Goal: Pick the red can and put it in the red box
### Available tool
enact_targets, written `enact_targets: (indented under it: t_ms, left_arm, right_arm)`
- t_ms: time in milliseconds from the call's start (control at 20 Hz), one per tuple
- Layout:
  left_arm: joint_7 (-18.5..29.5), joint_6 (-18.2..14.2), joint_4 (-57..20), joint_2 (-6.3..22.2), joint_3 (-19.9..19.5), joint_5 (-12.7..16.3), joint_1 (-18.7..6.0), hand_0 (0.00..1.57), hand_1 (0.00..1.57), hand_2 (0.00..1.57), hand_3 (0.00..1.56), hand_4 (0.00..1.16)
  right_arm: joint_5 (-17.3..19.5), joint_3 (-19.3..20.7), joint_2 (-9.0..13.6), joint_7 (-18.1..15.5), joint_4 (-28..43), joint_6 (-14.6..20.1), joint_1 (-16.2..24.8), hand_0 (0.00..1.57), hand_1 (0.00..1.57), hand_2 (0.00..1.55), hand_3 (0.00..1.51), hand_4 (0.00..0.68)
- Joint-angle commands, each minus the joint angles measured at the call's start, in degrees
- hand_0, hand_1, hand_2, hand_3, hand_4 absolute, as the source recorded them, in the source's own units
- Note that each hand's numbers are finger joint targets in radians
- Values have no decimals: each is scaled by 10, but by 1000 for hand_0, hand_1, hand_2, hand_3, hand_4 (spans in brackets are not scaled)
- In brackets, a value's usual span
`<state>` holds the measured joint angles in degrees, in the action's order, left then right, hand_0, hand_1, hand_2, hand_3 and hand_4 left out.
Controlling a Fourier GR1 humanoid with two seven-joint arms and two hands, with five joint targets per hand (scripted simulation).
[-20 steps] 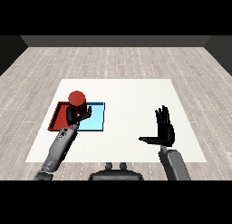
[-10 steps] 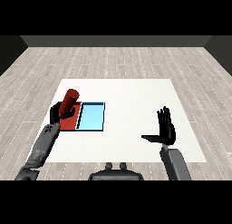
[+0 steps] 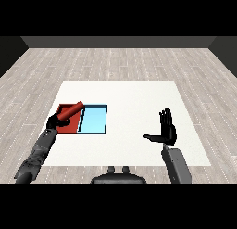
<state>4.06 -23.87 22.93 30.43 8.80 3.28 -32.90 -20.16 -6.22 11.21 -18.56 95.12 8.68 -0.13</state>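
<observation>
Head view: left hand (image 3: pixel 54 121) curled round smooth cylindrical red can (image 3: pixel 71 111), tilted over flat red tray (image 3: pixel 65 127).

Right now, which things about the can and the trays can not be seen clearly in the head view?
- Red tray: the left hand and red can cover part of it.
- Can and tray: whether the tilted can touches the tray or is above it cannot be told; both are red and overlap.
- Left hand's fingers: too small to tell apart around the can.
</observation>
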Motion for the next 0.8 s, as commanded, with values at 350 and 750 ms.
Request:
enact_targets:
  t_ms: [350, 750]
  left_arm:
    - [-1, 101, -178, -27, 38, -63, -65, 0, 0, 0, 0, 0]
    - [194, 109, -67, -24, -149, 118, -72, 0, 0, 0, 0, 0]
  right_arm:
    - [16, 4, -27, -9, -58, 18, -64, 0, 0, 0, 0, 0]
    - [-12, 13, -20, -32, -59, -29, -42, 0, 0, 0, 0, 0]
